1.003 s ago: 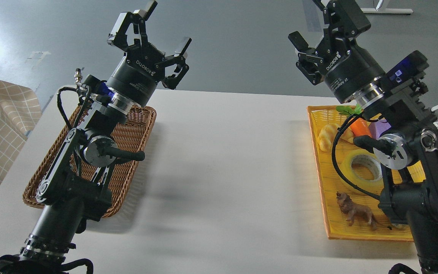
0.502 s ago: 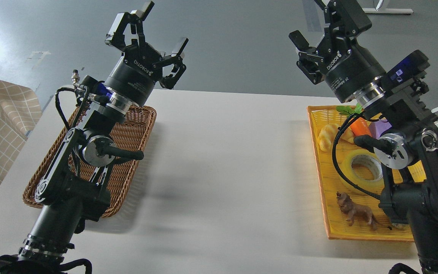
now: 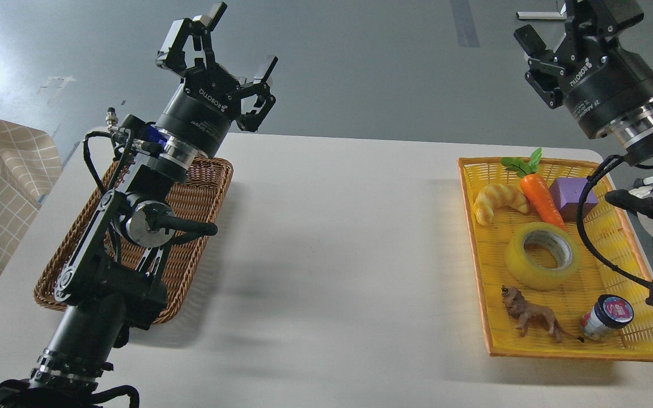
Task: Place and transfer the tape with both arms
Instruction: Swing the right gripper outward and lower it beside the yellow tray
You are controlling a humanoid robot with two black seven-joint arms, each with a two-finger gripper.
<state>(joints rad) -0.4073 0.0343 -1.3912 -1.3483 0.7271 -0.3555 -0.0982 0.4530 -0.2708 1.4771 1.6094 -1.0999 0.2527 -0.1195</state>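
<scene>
Lying flat in the yellow tray (image 3: 632, 344) on the white table (image 3: 338, 238), the tape (image 3: 542, 256) sits between carrot (image 3: 542, 192) and toy lion (image 3: 530, 315). Both tools, left (image 3: 216, 39) and right (image 3: 553, 39), hang spread, empty.

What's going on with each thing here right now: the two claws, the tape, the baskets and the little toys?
Left gripper: jaws open, empty, raised.
Right gripper: jaws open, empty, raised.
Tape: lying flat in the yellow tray, untouched.
Wicker basket: on the table, partly hidden by the left arm.
Carrot: lying in the tray.
Croissant: lying in the tray.
Purple block: resting in the tray.
Lion: standing.
Jar: lidded.
</scene>
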